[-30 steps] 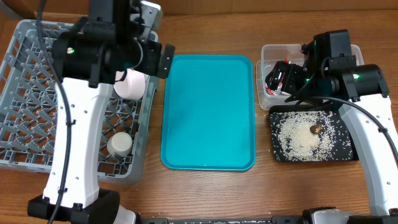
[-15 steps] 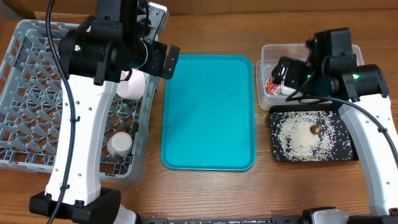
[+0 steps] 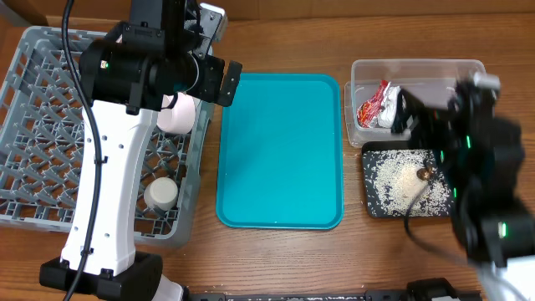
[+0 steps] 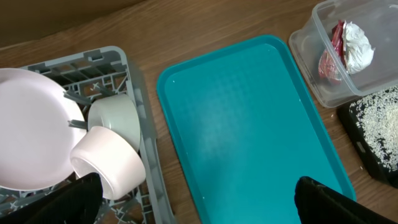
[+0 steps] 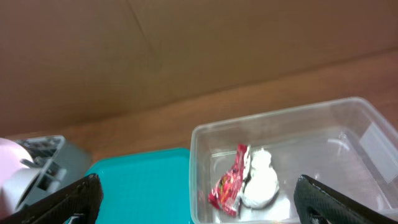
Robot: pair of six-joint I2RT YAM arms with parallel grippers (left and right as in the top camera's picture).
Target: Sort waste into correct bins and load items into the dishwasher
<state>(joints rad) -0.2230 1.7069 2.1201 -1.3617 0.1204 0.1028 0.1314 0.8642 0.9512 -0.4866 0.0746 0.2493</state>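
Observation:
The red snack wrapper (image 3: pixel 374 104) and white tissue (image 3: pixel 387 112) lie in the clear tub (image 3: pixel 435 68); both also show in the right wrist view, wrapper (image 5: pixel 227 183) and tissue (image 5: pixel 261 180). Rice and the brown lump (image 3: pixel 424 174) lie in the black tray (image 3: pixel 464 205). My right gripper (image 3: pixel 414 117) is open and empty, raised above the tub's front edge (image 5: pixel 199 208). My left gripper (image 3: pixel 219 82) is open and empty over the grey dish rack's right wall (image 3: pixel 199 180). The rack holds the plate (image 4: pixel 31 124), two bowls (image 4: pixel 115 118) (image 4: pixel 109 162) and the cup (image 3: pixel 161 194). The chopsticks are out of view.
The flat teal tray (image 3: pixel 280 150) lies between the rack and the two bins, and it shows under my left gripper (image 4: pixel 249 124). Brown cardboard stands behind the table (image 5: pixel 186 50). My right arm is blurred and covers part of the black tray.
My right gripper has lifted out of the clear tub and moved to the right; the wrapper and tissue stay in the tub. My left arm shifted slightly right, then held still.

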